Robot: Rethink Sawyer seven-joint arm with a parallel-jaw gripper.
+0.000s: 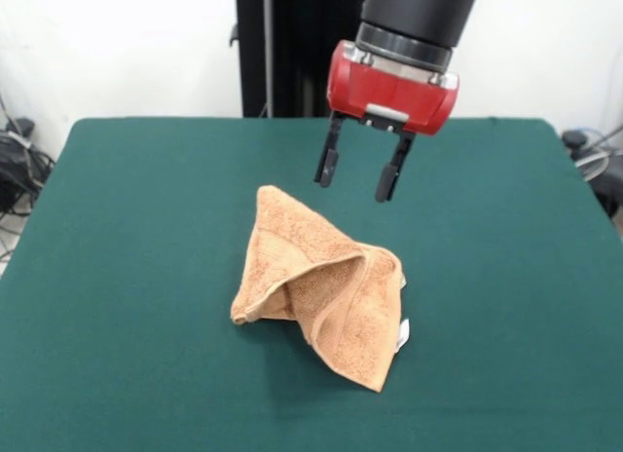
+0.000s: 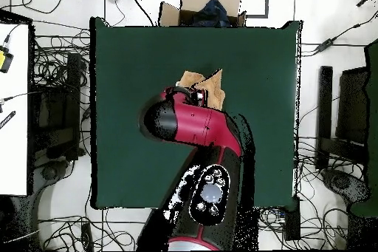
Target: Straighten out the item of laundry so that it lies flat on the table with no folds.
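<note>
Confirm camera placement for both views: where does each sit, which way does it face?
Front view: sits across the table, slanted down, facing the pedestal; sees the crumpled towel mid-table, with the open end effector hanging above its far side, plus the red wrist.
Overhead view: sits above, looking straight down, robot base at the bottom; the arm covers part of the towel; the end effector is hidden under it.
Shared: table, towel, arm. The views are turned half round against each other.
</note>
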